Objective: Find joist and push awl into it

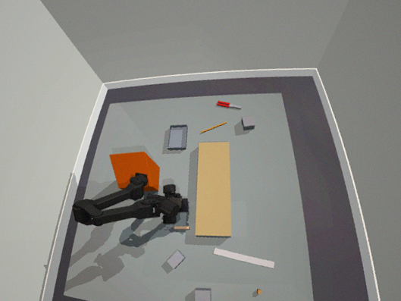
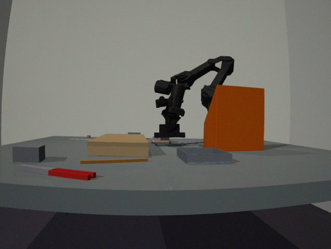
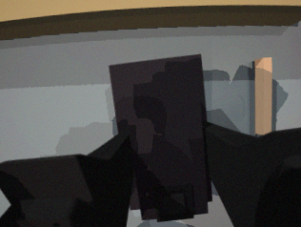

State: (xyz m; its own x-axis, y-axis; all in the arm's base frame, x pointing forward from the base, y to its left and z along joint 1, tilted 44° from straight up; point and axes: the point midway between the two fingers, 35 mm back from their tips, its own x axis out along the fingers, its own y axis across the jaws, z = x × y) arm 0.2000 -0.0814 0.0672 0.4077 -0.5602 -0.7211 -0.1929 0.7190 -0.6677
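- Gripper (image 1: 184, 204) (image 2: 169, 128) (image 3: 162, 127): closed on the dark stud finder (image 1: 185, 204) (image 2: 169, 135) (image 3: 162, 91), one finger at each side. The hold leaves the broad base free underneath, as scanning would require.
- Clearance: in the exterior view the base appears just above the tabletop, with its shadow lower down. Judged to be the start of the carry to the panel.
- Awl (image 1: 181, 228) (image 2: 160, 141) (image 3: 263, 97): lying flat just beside the gripper, on the right in the wrist view, not gripped. It reasonably waits there until the finder is put away; a low sideways swing could knock it.
- Floor panel (image 1: 213, 189) (image 2: 117, 145) (image 3: 143, 9): directly ahead of the gripper, raised above the tabletop. The finder should be lifted over its near edge before sweeping; catching that edge could twist the grip. No joist is visible.
- Tray (image 1: 176, 148) (image 2: 208, 159): farther from the gripper, on the side opposite the awl; nothing seen inside, consistent with its later use for the finder.
- Pencil (image 1: 213, 128) (image 2: 113, 161) and red-handled tool (image 1: 223, 104) (image 2: 69, 174): well beyond the tray side of the gripper, apparently not needed.
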